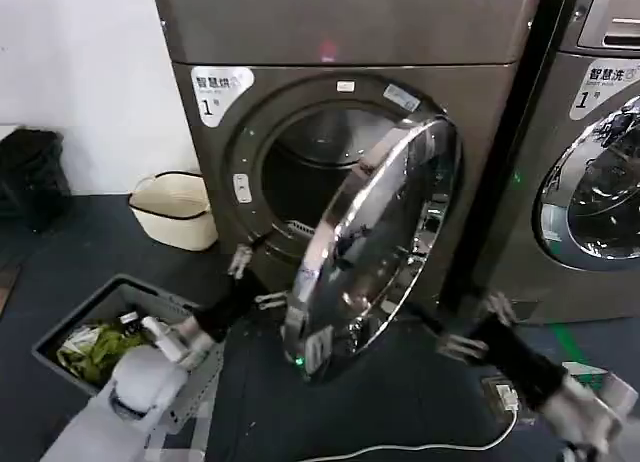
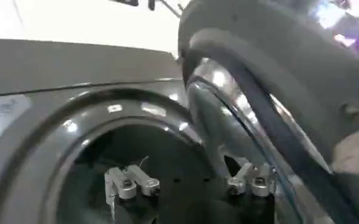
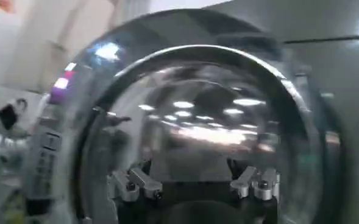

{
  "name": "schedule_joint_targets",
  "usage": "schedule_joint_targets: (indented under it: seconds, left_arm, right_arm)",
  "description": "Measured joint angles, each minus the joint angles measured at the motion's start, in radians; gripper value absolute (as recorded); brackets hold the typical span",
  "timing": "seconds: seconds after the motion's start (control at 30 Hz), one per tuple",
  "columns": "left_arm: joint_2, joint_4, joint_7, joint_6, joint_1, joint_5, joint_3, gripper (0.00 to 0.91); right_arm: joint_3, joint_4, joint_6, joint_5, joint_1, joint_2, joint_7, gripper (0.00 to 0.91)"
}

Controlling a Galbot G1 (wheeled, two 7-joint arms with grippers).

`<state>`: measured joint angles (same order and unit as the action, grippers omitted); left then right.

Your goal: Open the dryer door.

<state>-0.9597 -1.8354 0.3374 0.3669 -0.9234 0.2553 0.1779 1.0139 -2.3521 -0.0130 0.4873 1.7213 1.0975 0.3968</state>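
Round chrome-ringed dryer door (image 1: pixel 375 247) stands ajar, glass glossy.

Cream plastic laundry basket (image 1: pixel 175 208) by my left; grey crate (image 1: pixel 92 313) holding green clothes (image 1: pixel 92 349); lighter silver machine (image 1: pixel 585 182) right.

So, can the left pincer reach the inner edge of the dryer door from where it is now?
Probably yes. The left pincer, open, sits low beside the dryer door, which stands partly swung out. Nothing lies between them, so its grey inner side seems free to push.
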Motion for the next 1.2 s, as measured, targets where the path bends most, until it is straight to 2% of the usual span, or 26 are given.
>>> schedule_joint_targets:
  seconds: [0.27,0.47,0.67,0.87,1.2]
  left_arm:
    - [-0.034,0.057,0.001,0.014,0.109,0.002,-0.123,0.907]
    - [-0.069,0.105,-0.003,0.025,0.190,-0.003,-0.216,0.907]
    - [-0.105,0.159,-0.008,0.034,0.261,-0.003,-0.296,0.907]
    - [-0.145,0.215,-0.013,0.041,0.329,-0.003,-0.372,0.907]
    - [-0.219,0.309,-0.016,0.057,0.426,-0.005,-0.478,0.907]
  right_arm:
    - [0.124,-0.070,0.000,-0.101,0.145,0.182,-0.115,0.907]
    - [0.175,-0.075,0.004,-0.177,0.176,0.306,-0.217,0.907]
    - [0.216,-0.057,0.034,-0.261,0.194,0.428,-0.333,0.907]
    - [0.264,-0.047,0.038,-0.258,0.191,0.513,-0.415,0.907]
    - [0.357,-0.058,0.012,-0.248,0.137,0.512,-0.419,0.907]
